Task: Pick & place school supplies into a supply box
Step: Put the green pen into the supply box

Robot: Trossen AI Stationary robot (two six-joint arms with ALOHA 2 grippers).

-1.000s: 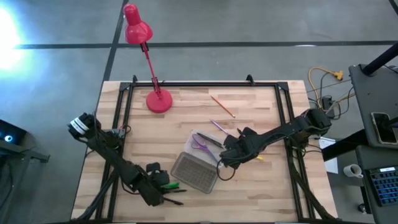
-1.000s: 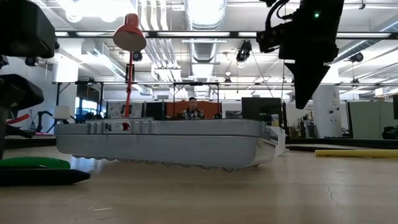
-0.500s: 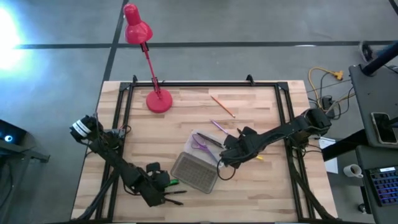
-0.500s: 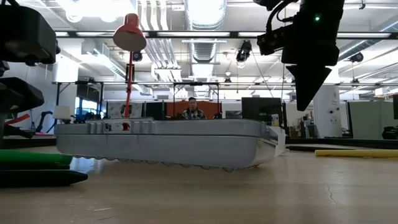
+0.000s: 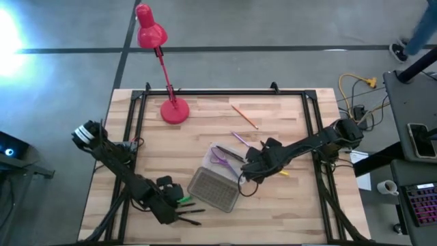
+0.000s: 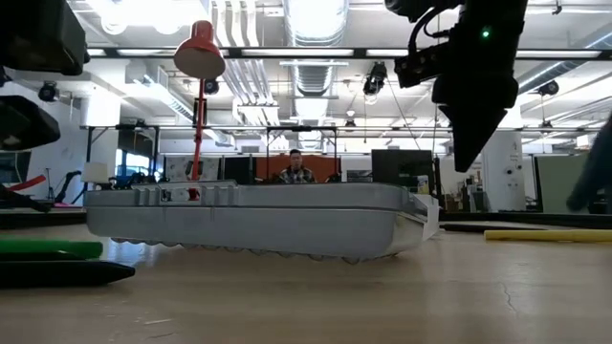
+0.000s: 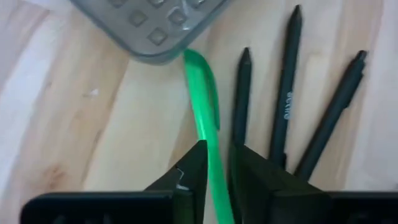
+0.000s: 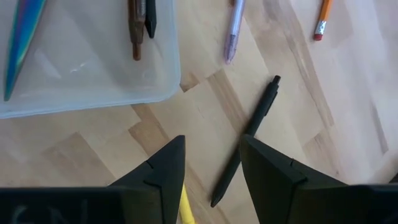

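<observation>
The box (image 5: pixel 222 174) lies mid-table, a shallow clear tray with its grey gridded lid (image 5: pixel 213 189) swung open toward the front edge. Inside are scissors (image 5: pixel 218 158) and two dark pens (image 8: pixel 141 22).

The left gripper (image 7: pixel 214 163), by the lid's corner, is clenched on the green marker (image 7: pixel 206 115); three black pens (image 7: pixel 286 93) lie just beside it, one with tiny unreadable print.

The right gripper (image 8: pixel 211 163) hangs released over a black pen (image 8: pixel 245 140) beside the tray.
</observation>
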